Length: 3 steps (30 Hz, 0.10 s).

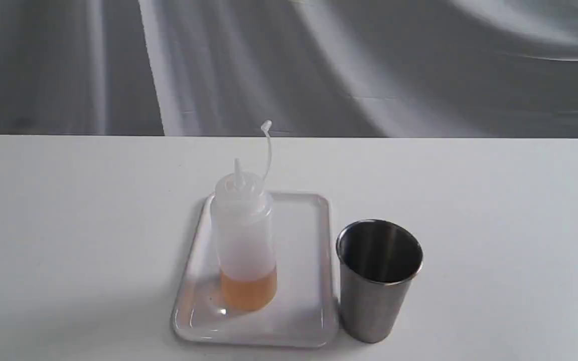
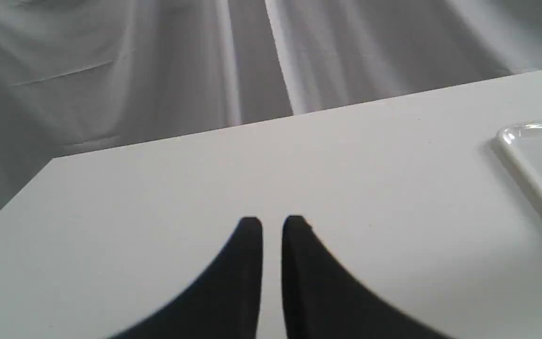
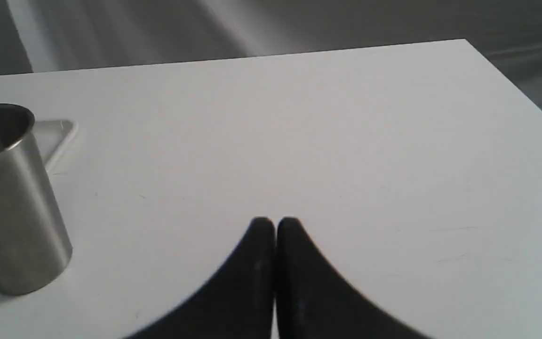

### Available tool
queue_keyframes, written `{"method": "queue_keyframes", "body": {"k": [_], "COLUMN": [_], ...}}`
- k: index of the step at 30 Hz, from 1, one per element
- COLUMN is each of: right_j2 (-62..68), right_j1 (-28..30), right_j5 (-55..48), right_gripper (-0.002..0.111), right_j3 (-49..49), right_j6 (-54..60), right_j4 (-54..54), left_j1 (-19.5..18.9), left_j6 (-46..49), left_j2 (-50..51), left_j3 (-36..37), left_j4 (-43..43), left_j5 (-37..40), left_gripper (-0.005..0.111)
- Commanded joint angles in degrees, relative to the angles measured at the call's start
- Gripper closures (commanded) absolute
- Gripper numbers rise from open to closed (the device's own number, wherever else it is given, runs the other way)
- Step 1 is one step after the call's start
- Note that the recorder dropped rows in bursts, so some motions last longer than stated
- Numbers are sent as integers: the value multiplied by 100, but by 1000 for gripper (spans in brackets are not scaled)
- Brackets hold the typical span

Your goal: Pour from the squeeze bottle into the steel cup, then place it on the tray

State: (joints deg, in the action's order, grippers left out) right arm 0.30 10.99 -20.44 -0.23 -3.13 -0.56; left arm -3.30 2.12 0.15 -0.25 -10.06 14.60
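Observation:
The squeeze bottle [image 1: 244, 240] stands upright on the tray [image 1: 309, 301], amber liquid in its bottom, cap strap sticking up. Right beside the tray stands the steel cup [image 1: 378, 281], upright on the table. Neither gripper shows in the exterior view. In the left wrist view my left gripper [image 2: 272, 222] hangs over bare table, its fingers nearly together with only a thin gap and nothing between them; a corner of the tray [image 2: 530, 155] lies off to one side. My right gripper [image 3: 275, 222] is shut and empty over bare table, apart from the steel cup [image 3: 12, 202].
The white table [image 1: 68, 225] ends at its far edge against a grey draped cloth [image 1: 289, 65]. A table corner [image 3: 468, 44] shows in the right wrist view, another table corner [image 2: 54, 160] in the left wrist view.

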Motion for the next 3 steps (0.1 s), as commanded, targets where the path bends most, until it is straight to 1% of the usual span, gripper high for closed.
{"method": "queue_keyframes", "body": {"k": [1,3], "right_j2": [-30,-30], "right_j1": [36,36], "right_j5": [23,23], "right_gripper": [108,108], "right_j3": [23,23], "right_j6": [3,3], "right_j4": [56,56], "left_j1": [-2,-2], "left_j6": [-44,-44], "left_j2": [-15,-15], "left_j3": [25,25], "left_j4": [2,2], "left_j5": [-88,-88], "left_gripper": [98,98]}}
